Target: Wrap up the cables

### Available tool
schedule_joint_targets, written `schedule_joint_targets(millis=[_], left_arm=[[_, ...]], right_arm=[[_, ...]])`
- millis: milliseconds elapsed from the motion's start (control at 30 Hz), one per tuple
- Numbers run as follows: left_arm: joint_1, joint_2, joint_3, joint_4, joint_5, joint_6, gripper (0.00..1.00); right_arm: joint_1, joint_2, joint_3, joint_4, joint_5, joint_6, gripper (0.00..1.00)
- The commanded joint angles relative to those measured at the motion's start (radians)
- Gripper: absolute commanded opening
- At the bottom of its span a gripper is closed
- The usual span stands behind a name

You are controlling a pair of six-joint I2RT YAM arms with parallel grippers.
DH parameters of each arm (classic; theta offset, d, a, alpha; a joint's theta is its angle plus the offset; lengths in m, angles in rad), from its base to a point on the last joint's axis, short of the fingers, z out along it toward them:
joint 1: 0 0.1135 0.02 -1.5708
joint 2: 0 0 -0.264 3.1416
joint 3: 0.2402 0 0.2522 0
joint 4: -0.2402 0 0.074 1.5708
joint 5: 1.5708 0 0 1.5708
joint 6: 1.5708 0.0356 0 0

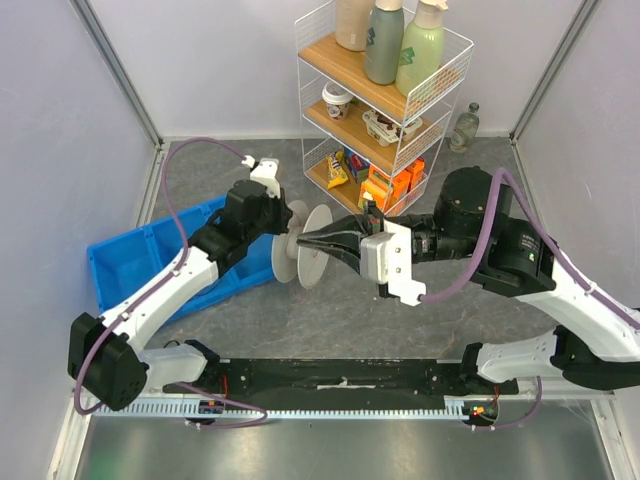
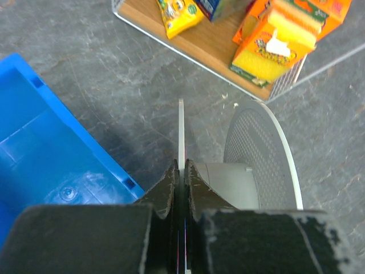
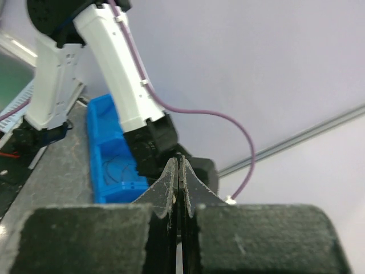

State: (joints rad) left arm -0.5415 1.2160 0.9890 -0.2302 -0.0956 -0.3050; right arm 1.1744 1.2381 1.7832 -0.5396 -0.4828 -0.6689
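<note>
The left gripper is clamped on the thin rim of one white flange of the cable spool. The rim runs off toward 12 o'clock, and the perforated second flange sits at 2 o'clock. The right gripper is well above the spool with its fingers pressed together; I cannot tell whether anything thin lies between them. A pinch on so slim a rim could let the spool twist or slip once winding tension pulls. What looks like thin dark cable lies in the blue bin at 9 o'clock, apart from both jaws.
</note>
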Motion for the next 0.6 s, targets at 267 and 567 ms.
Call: schedule_joint_targets(millis=[267,567], left_arm=[[-0.034,-0.108,-0.093,0.104,0.204,0.135,0.02],[-0.046,-0.197,-0.168,0.115,0.336,0.227,0.02]], right_arm=[[0.005,-0.025,0.048,0.288,0.329,-0.078,0.00],[0.005,-0.034,0.002,0.409,0.544,-0.221,0.00]])
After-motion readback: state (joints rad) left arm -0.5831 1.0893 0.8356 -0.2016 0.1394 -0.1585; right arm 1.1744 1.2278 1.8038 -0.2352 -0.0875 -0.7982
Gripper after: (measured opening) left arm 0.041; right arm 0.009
